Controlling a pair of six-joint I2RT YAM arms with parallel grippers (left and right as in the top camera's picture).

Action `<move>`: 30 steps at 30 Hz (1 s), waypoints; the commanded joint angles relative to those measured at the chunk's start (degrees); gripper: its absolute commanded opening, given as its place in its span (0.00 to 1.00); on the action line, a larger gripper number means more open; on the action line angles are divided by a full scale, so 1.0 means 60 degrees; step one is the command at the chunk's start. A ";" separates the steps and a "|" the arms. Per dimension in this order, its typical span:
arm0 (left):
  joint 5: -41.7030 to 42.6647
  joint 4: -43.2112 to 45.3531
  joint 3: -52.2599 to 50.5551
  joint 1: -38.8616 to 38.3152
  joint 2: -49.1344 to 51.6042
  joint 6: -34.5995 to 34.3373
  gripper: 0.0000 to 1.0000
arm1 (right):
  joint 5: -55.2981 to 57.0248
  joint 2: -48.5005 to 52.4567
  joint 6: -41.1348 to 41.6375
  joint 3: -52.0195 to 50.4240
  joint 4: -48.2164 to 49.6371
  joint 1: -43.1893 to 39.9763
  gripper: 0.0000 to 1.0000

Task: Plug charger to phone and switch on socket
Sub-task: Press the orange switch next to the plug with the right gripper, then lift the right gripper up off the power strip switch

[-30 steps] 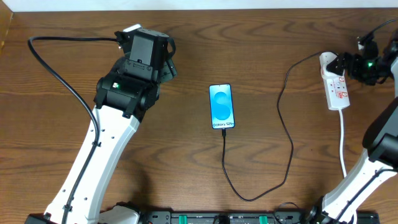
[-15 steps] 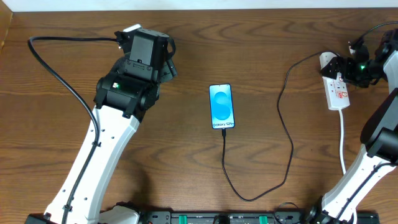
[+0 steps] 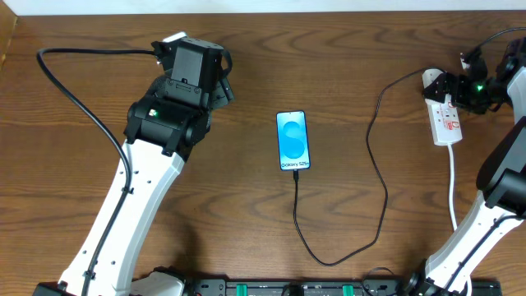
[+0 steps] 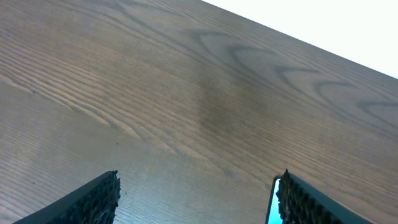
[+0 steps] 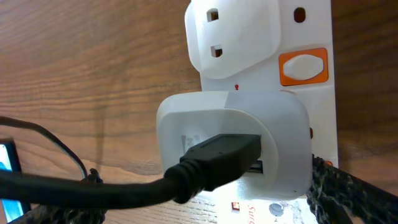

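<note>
At the far right of the brown wooden counter (image 3: 246, 205), the right hand (image 3: 450, 85) gapes wide over the white elongated power strip (image 3: 445, 122); the left hand (image 4: 196, 199) hovers wide, empty.

Overhead cam is fixed high up, looking straight down, so you get the whole surface (image 3: 246, 49) at once: left arm (image 3: 140, 181) and right arm (image 3: 493, 205) reach in from the bottom edge, phone (image 3: 293, 140) in the middle, socket (image 3: 446, 123) far right. Left wrist cam sits high and looks forward along the wood at a slant, left jaws poking in at the bottom corners. All it shares with overhead is bare wood and a sliver of phone. Right wrist cam is right up against the socket, which fills most of the frame, plus a bit of phone at the left edge.
</note>
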 commanded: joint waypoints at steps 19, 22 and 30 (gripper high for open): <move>-0.0164 -0.0011 0.0076 0.0004 -0.0029 0.0168 0.81 | -0.0630 0.0219 -0.0044 -0.0455 -0.0331 0.0233 0.99; -0.0164 -0.0015 0.0076 0.0004 -0.0029 0.0168 0.81 | -0.0648 0.0219 -0.0051 -0.0612 -0.0401 0.0361 0.99; -0.0164 -0.0011 0.0076 0.0004 -0.0029 0.0168 0.81 | -0.0641 0.0219 -0.0044 -0.1093 -0.0087 0.0550 0.99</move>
